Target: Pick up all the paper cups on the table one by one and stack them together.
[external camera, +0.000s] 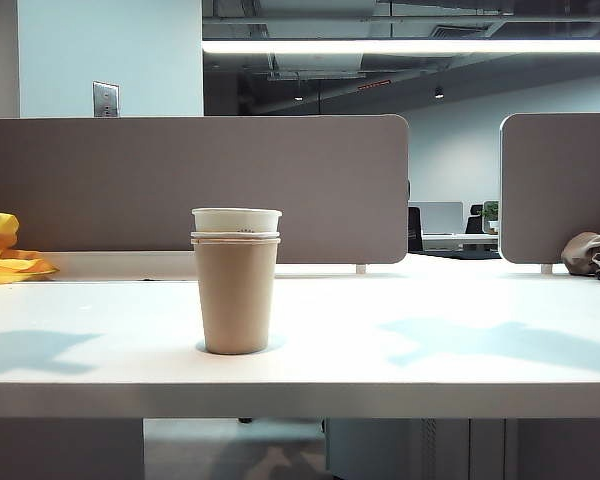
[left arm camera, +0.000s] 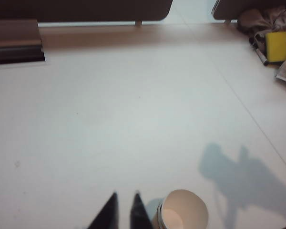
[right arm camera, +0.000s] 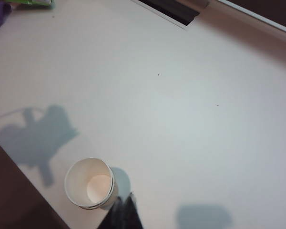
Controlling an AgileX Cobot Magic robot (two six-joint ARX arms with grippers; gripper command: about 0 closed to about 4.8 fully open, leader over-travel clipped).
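Kraft cup stack; L fingers ajar, R fingers closed (both well away from it).

Grey partitions, ceiling strip light above

Plain brown kraft cup with white cup rims nested inside, on a white desk; grey partition panels behind, yellow cloth at one side
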